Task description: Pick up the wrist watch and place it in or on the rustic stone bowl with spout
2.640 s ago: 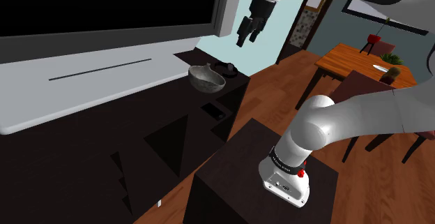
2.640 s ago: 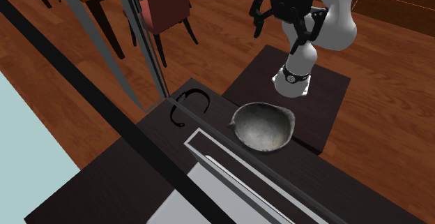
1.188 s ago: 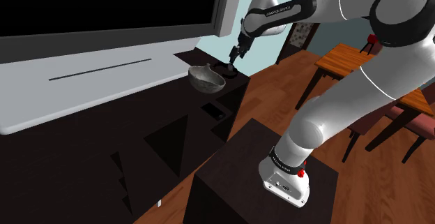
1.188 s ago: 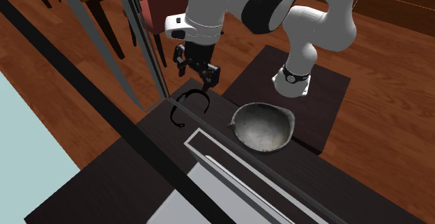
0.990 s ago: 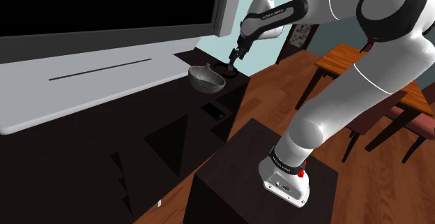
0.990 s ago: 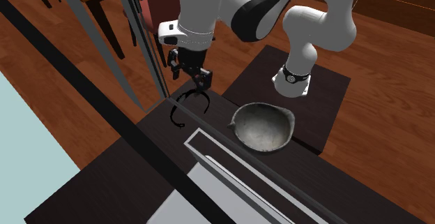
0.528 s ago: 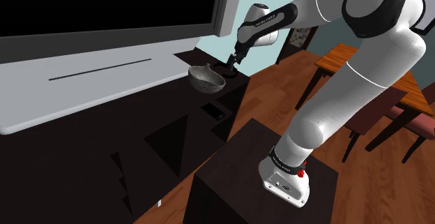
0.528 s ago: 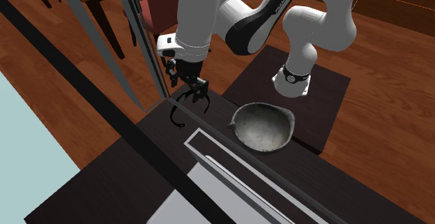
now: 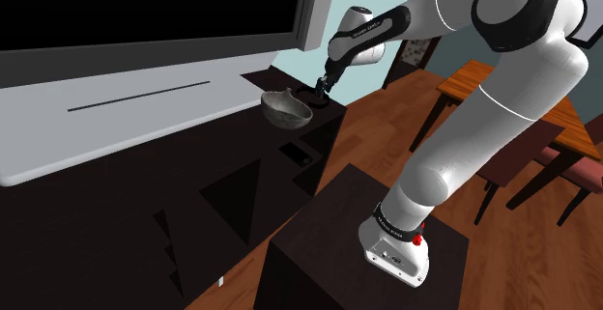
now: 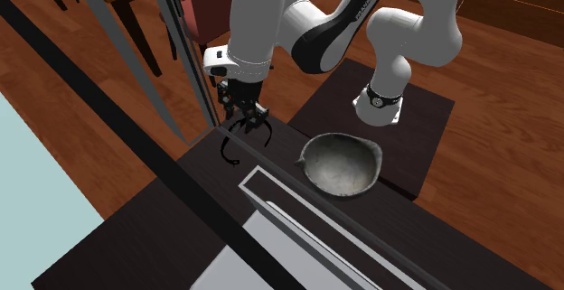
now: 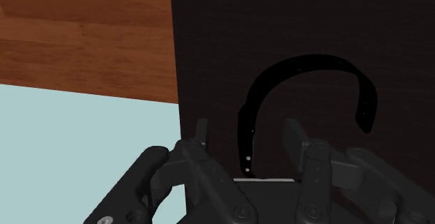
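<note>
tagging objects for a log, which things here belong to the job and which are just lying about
Job: wrist watch, grey bowl, gripper, open over the watch.
Lying about: wooden table, red chair.

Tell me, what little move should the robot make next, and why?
Probably shut the tool on the watch. Its fingers stand open on either side of the black strap, low over the dark tabletop, and do not clasp it yet, so nothing can be lifted toward the bowl.
</note>
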